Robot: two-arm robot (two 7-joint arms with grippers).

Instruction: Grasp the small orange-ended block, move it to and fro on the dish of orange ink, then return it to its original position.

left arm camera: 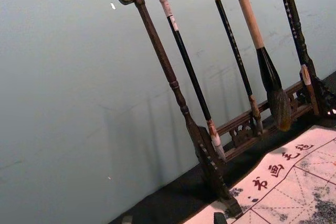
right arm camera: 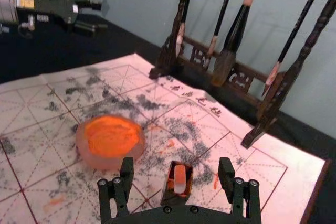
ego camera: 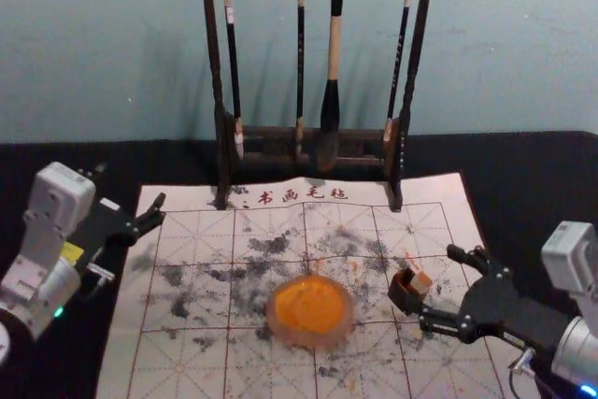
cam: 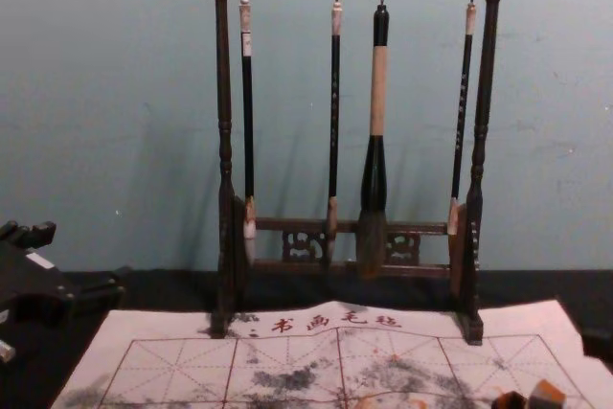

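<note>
Black right gripper (right arm camera: 176, 162), three o'clock on your white gridded sheet (ego camera: 201, 203), fingers spread | small orange-ended block (right arm camera: 179, 179) between them, ten o'clock from your palm, seemingly leaning palmward from brown holder (right arm camera: 174, 200) | round orange-ink dish (ego camera: 311, 312), block's nine o'clock | left gripper (cam: 86, 258) idle, sheet's ten o'clock

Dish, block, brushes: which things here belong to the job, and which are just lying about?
For the job:
block, its orange end up
dish of orange ink
dark box, apparently the block's holder
right gripper, open near the block

Just there:
rack
brushes hanging from it
mat under the dish
left gripper, off to the left
</note>
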